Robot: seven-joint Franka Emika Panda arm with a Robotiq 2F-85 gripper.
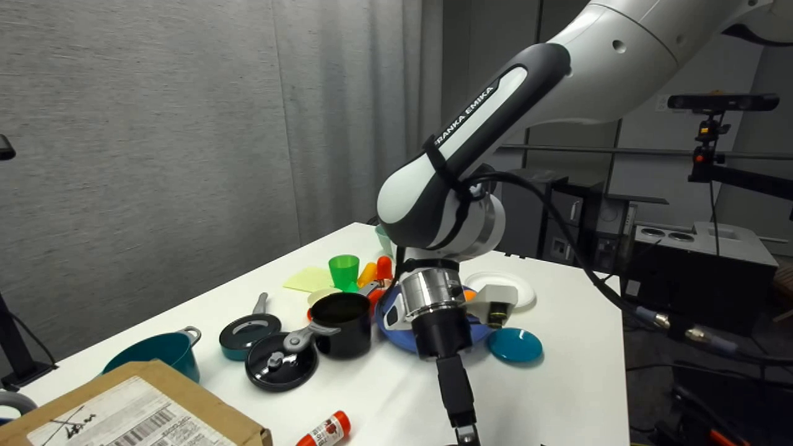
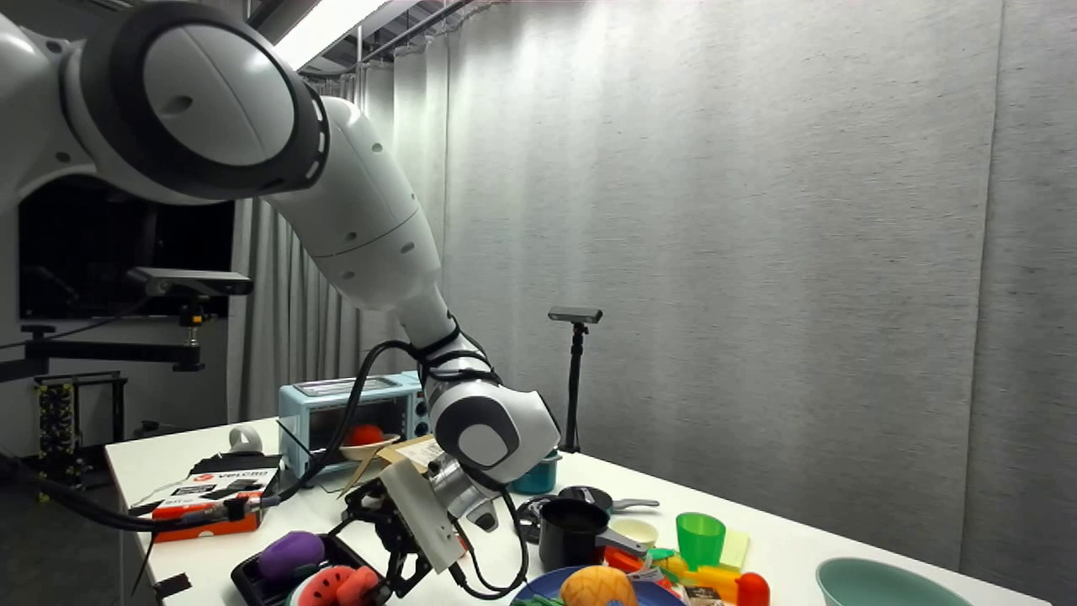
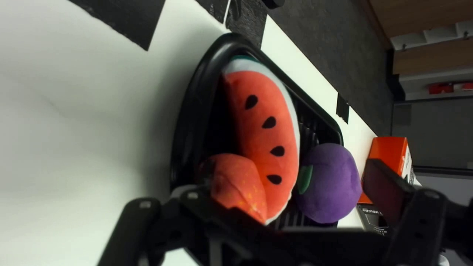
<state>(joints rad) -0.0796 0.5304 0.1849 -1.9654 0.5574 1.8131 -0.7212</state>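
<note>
My gripper [image 3: 295, 177] is open, with its fingers wide apart, above a black ribbed tray [image 3: 188, 122]. The tray holds a watermelon-slice plush [image 3: 266, 129], a red plush with yellow specks [image 3: 238, 181] and a purple round plush [image 3: 330, 184] with a green leaf. The left finger in the wrist view overlaps the red plush; I cannot tell whether they touch. The right finger is beyond the purple plush. In an exterior view the gripper [image 2: 366, 555] is tilted by the red plush and the watermelon [image 2: 320, 587]. In an exterior view its end [image 1: 461, 430] is cut off.
An orange-and-white box [image 2: 210, 501] stands beyond the tray near the table edge. A light-blue toaster oven [image 2: 311, 421] and cardboard box [image 1: 142, 409] stand on the table. A blue plate [image 1: 396, 337], black pot [image 1: 341, 325], green cup [image 1: 344, 272] and teal pot [image 1: 155, 353] lie around the arm.
</note>
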